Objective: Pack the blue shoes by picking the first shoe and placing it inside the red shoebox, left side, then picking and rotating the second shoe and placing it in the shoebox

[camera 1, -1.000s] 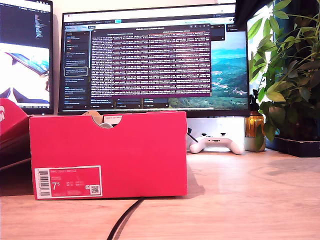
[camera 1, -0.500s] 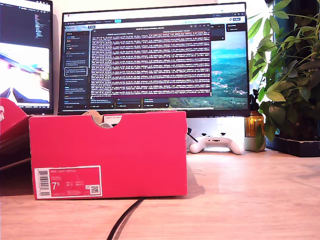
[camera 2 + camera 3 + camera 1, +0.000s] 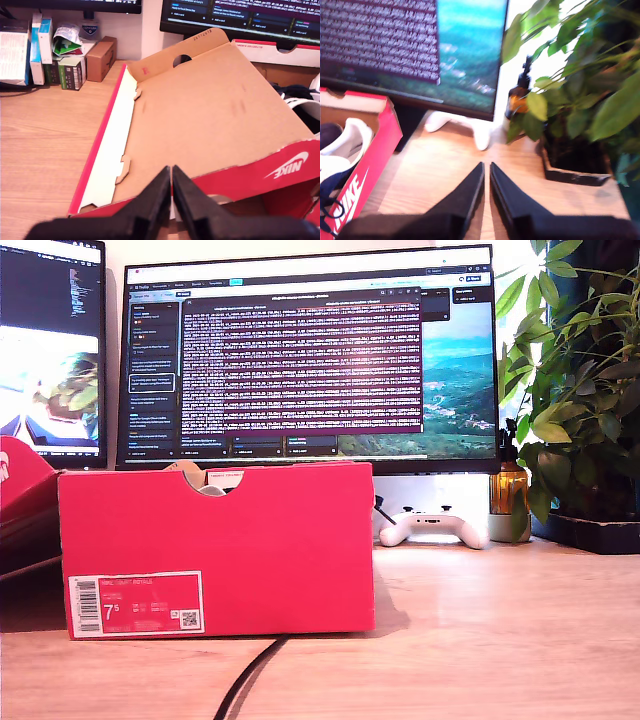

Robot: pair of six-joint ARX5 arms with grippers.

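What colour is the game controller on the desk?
White game controller, seen best in the exterior view, beside the red shoebox.

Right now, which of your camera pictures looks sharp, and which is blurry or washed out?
The exterior view is sharp: the red shoebox casts a soft shadow toward that view's right, though the window behind the plant is blown out. The first wrist view is crisp on the box lid. The second wrist view is smeared, with the plant and white game controller both fuzzy.

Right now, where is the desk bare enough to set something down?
Bare wood lies between the red shoebox and the plant pot, in front of the white game controller. A black cable crosses the near edge. Behind the open lid, small boxes crowd the desk.
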